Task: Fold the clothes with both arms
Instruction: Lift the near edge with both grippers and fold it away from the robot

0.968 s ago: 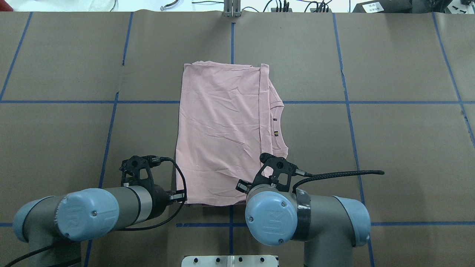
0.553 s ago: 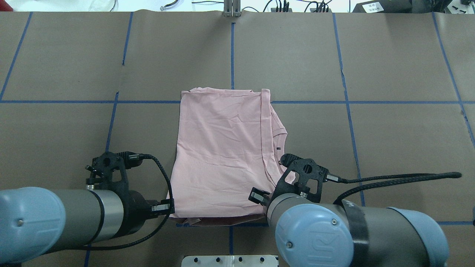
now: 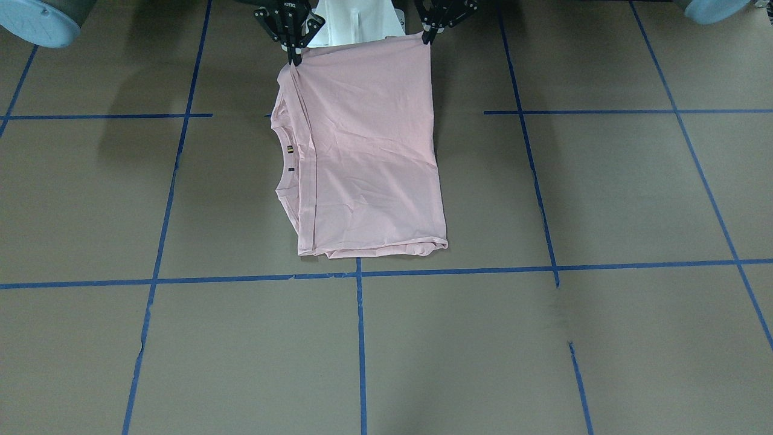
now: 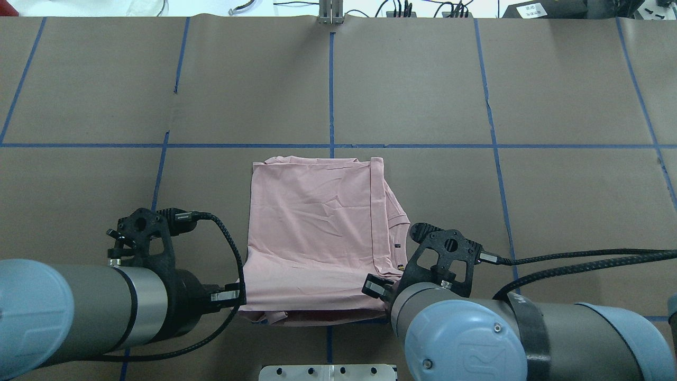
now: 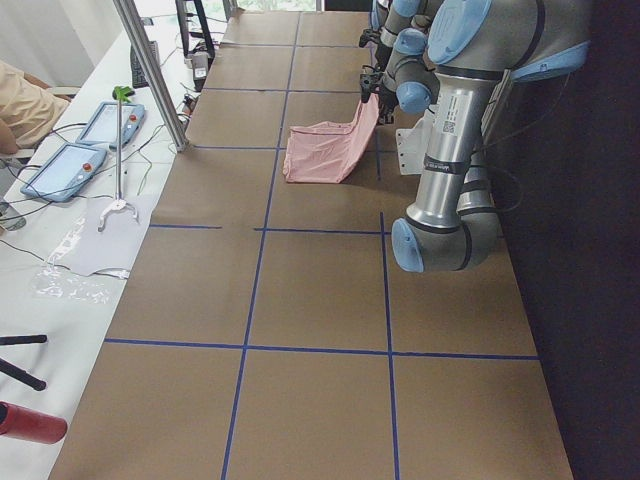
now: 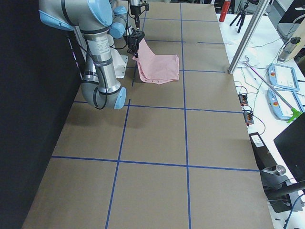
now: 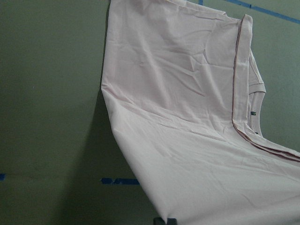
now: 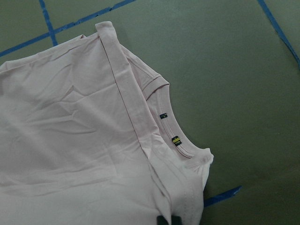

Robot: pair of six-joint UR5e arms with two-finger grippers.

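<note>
A shirt (image 4: pixel 317 233) lies folded at the middle of the table (image 4: pixel 529 95), close to the robot's side. Its far edge rests on the table just short of a cross tape line (image 4: pixel 449 146). Its near edge hangs raised off the surface. The left gripper (image 3: pixel 427 37) pinches the near left corner, the right gripper (image 3: pixel 294 57) the near right corner (sides are the robot's own). The collar (image 8: pixel 178 140) lies along the shirt's right side, partly under the top layer.

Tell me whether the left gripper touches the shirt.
Touching. The front-facing view shows the left gripper pinching the raised corner of the shirt.
</note>
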